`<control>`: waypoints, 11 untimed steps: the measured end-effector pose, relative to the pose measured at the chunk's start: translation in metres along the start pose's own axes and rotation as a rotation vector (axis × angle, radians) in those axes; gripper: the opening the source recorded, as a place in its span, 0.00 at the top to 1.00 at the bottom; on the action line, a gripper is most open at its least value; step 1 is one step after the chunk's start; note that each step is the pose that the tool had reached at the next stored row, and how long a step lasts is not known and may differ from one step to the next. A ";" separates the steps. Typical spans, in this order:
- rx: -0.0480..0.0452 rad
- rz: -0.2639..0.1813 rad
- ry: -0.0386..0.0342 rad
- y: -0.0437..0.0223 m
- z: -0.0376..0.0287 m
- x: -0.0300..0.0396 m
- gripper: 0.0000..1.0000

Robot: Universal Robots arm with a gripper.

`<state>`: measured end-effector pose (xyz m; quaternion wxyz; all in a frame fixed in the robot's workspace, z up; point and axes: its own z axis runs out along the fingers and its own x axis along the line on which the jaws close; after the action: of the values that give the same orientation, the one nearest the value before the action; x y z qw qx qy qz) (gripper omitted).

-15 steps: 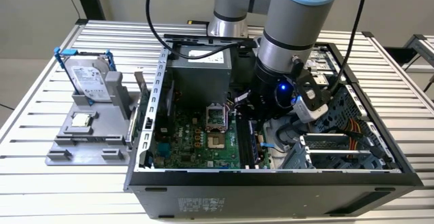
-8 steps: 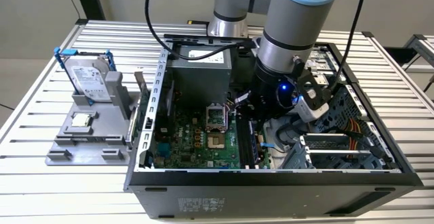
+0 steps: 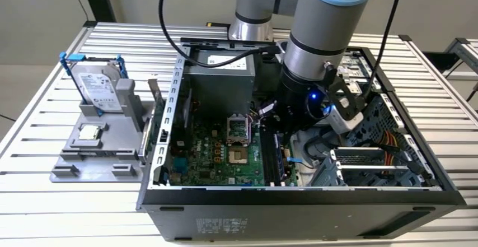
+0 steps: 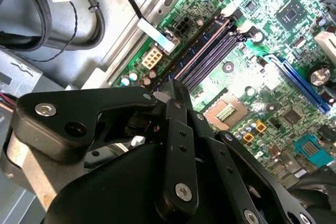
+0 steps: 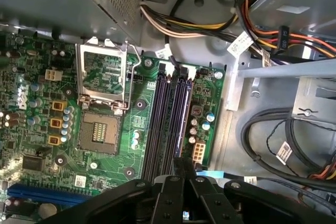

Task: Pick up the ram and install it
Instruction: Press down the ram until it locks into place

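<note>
My gripper (image 3: 270, 125) is down inside the open computer case (image 3: 160, 146), over the black memory slots (image 5: 160, 114) on the green motherboard (image 3: 216, 154). In both wrist views its black fingers (image 5: 181, 174) stand pressed close together at the near end of the slots. A thin blue-green edge, the ram (image 5: 184, 109) seen edge-on, runs from between the fingertips (image 4: 176, 94) along one outer slot (image 4: 206, 50), lined up with it. I cannot tell how deep it sits. The white latches (image 5: 184, 70) at the far end show.
An open CPU socket (image 5: 102, 85) lies beside the slots. Cable bundles (image 5: 273, 140) and a metal drive cage (image 3: 366, 166) crowd the other side. Outside the case, on the exterior view's left, a grey fixture (image 3: 67, 171) holds a hard drive (image 3: 95, 84) and a CPU chip (image 3: 89, 132).
</note>
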<state>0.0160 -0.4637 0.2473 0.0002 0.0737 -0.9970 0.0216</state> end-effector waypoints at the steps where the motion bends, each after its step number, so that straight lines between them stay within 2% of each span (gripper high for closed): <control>1: 0.0000 -0.006 -0.0003 0.0000 0.0000 0.0000 1.00; 11: 0.0002 -0.059 -0.0025 0.0000 0.0000 0.0000 1.00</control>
<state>0.0160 -0.4638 0.2473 -0.0004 0.1031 -0.9944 0.0216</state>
